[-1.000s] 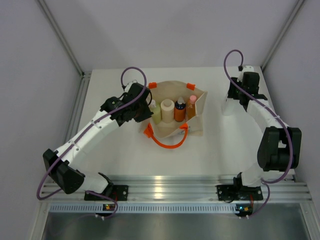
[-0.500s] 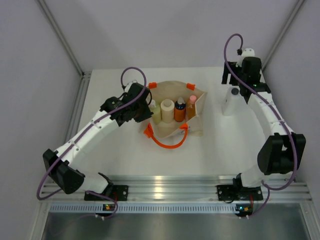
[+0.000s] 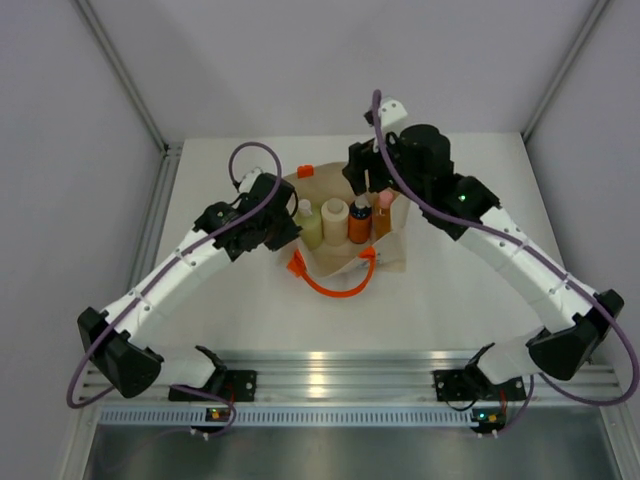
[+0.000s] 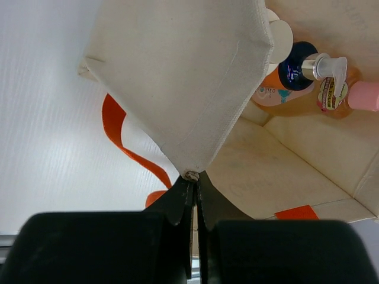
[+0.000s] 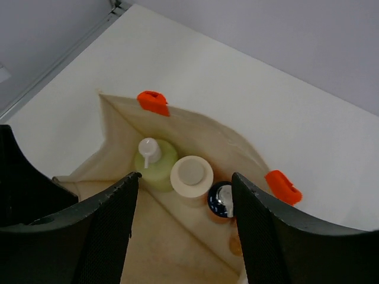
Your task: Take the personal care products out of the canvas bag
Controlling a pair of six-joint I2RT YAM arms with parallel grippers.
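While the bag [image 3: 390, 250] stands open on the tabletop [image 3: 450, 290], four bottles stand upright in a row inside it: the green bottle [image 3: 309, 228], the cream bottle [image 3: 335, 220], the orange bottle [image 3: 360, 225] and the amber bottle [image 3: 383, 215]. The left end effector [image 4: 190, 180] is pressed together on a corner of the bag's rim, pinching the canvas between its tips. From that grip a side panel rises straight ahead, and the orange and amber bottles sit beyond it, inside the bag on the far side. An orange handle [image 4: 121, 139] curls on the tabletop just outside the pinched panel. The right end effector [image 5: 185, 177] hovers above the bag's mouth with its fingers [image 5: 106, 236] spread wide, touching nothing. The cream bottle lies directly beneath the gap between them. The green bottle is just beside it toward one finger, and the orange bottle's dark cap is toward the other.
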